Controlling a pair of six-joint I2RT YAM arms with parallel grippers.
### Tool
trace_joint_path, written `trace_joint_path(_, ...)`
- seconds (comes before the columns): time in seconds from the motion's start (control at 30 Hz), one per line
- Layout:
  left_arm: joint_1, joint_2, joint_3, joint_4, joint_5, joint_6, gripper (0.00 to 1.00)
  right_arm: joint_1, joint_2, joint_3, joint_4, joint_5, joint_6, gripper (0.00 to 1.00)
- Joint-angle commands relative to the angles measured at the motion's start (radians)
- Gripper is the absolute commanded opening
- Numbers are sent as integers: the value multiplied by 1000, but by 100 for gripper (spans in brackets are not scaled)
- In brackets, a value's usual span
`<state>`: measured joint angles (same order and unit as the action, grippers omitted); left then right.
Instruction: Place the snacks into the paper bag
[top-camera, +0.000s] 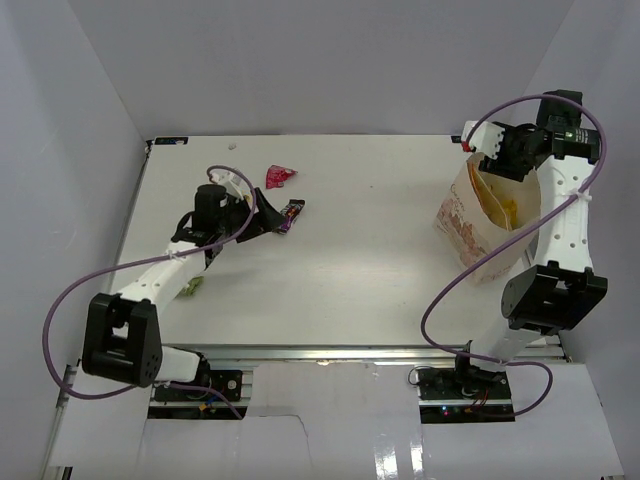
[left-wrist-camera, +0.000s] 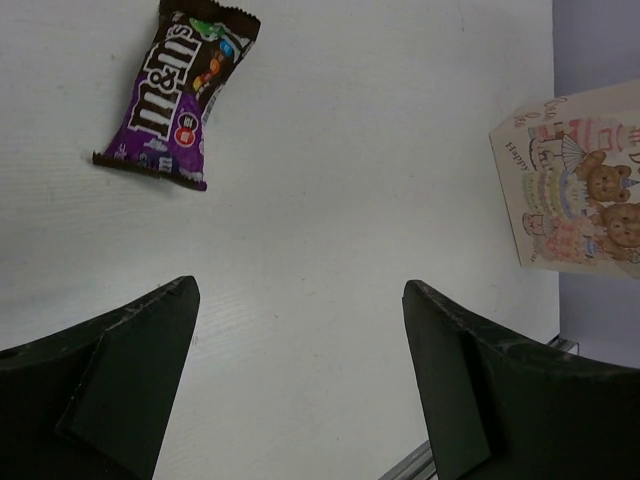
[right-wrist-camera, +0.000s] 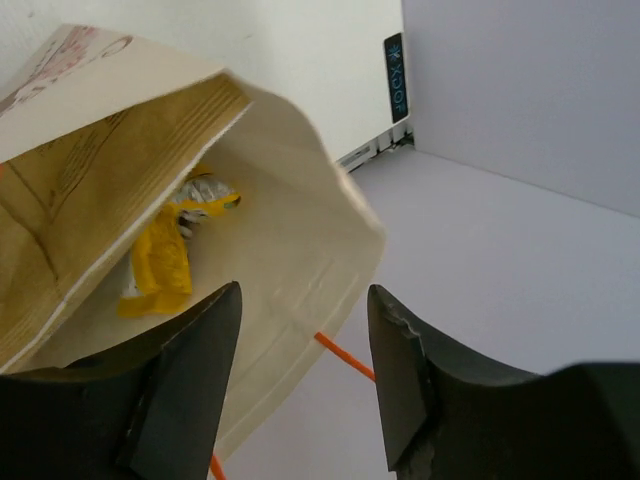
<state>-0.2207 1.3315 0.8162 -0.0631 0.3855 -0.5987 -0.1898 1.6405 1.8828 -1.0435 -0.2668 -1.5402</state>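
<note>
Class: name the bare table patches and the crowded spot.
The table is bare between the purple pack and the paper bag, down to its near edge. It is crowded by the left arm, near the pink wrapper.

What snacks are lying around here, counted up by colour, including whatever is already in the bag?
Pink crinkled wrapper: 1
Dark purple candy pack: 1
Light green packet, partly under the left arm: 1
Yellow packets inside the tan kraft paper bag: 2, though they overlap, so this is uncertain
Yellow packet on the table, behind the left gripper: 1
Total: 6 snacks
</note>
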Motion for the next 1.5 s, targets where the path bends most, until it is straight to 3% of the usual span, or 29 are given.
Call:
trace_joint_path(0.0, -45, 93, 132, -55, -94, 54, 93, -3, 21, 121, -19, -54, 147, 61)
trace_joint_path(0.1, -69, 200, 237, -95, -151, 100, 93, -2, 21, 202, -7, -120, 277, 68)
trace_joint_path(0.3, -123, 365, 420, -92, -203, 261, 92, -2, -102, 130, 207, -273, 681, 97)
trace_joint_path(0.37, -149, 438, 466, -81, -224, 302, 91, -2, -189, -12, 325, -409, 842, 90)
trace_joint_path(0.47, -186, 563, 598, -153, -353, 361, 86, 1, -289, -216, 466, -647, 987, 90)
trace_joint_path(0.5, -193, 592, 633, -179, -387, 372, 79, 15, -303, -250, 488, -713, 1017, 90)
trace_joint_path(0.63, -244, 707, 776, -309, -633, 419, 68, 58, -344, -343, 493, -753, 1043, 92)
trace_joint_path(0.73, -264, 753, 770, -319, -741, 436, 65, 73, -357, -372, 473, -775, 1034, 92)
trace_joint_path(0.9, -269, 775, 742, -326, -813, 428, 64, 99, -367, -401, 456, -784, 1023, 93)
trace_joint_path(1.03, -270, 784, 726, -333, -795, 428, 53, 125, -377, -435, 456, -781, 1032, 93)
trace_joint_path(1.23, -270, 740, 687, -340, -731, 375, 21, 188, -392, -468, 436, -773, 1034, 93)
trace_joint_path(1.4, -270, 635, 626, -337, -608, 297, 0, 344, -378, -484, 399, -734, 1062, 97)
trace_joint_path(1.47, -269, 553, 595, -328, -550, 257, 0, 432, -370, -511, 417, -682, 1121, 99)
